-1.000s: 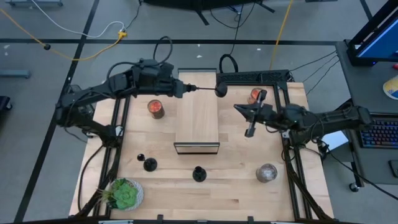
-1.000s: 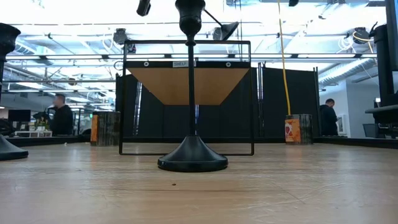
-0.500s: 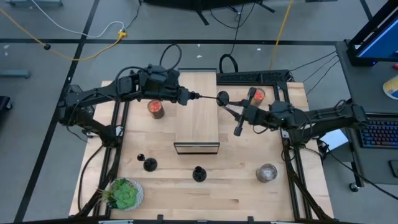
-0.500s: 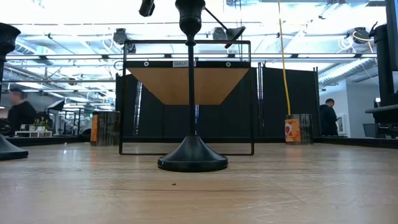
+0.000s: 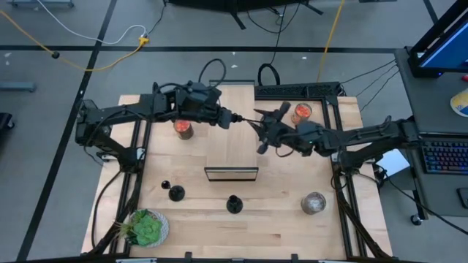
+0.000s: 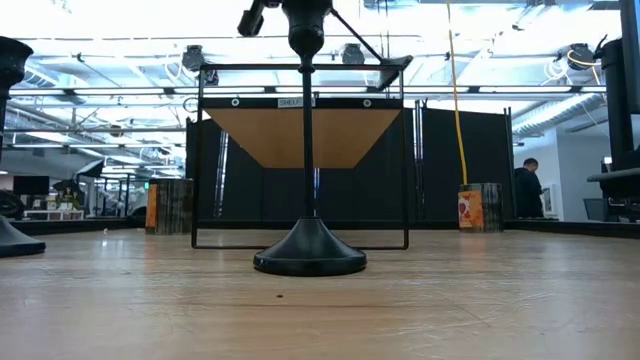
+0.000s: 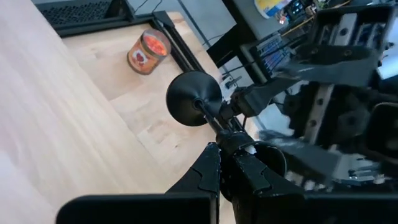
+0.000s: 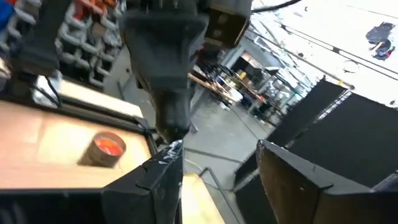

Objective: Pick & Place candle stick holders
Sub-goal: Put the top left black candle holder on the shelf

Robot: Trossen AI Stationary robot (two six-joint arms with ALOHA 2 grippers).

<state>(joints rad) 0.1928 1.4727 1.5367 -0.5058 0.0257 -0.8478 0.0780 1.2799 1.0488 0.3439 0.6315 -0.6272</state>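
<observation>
Since a second ago the right arm has swung in from the right side toward the middle, and the left arm has pushed its load a bit further right, so the two now meet just above the right edge of the wooden shelf (image 5: pixel 231 139).

The left tool (image 5: pixel 228 119) is clamped on one candle holder (image 7: pixel 194 99), gripping it at the cup end with the thin stem sticking out sideways and the round base facing away. Held level like that, the base is offered straight to the other arm, so this looks like a handover and not a direct drop-off. The right tool (image 5: pixel 265 131) sits right at that base with its fingers (image 8: pixel 298 180) about half open and the holder reaching in between them. I honestly can't tell from above whether it's touching the holder yet, everything there is one dark clump.

Two more candle holders are standing upright on the surface (image 5: pixel 278 219) in front of the shelf: one in the middle (image 5: pixel 234 204) and one further left (image 5: pixel 176 193), near a green plant (image 5: pixel 146 228). Orange jars (image 5: pixel 183 128) sit either side of the shelf, clear of the action.

Next bit probably needs the right fingers to close on the stem before the left lets go.
</observation>
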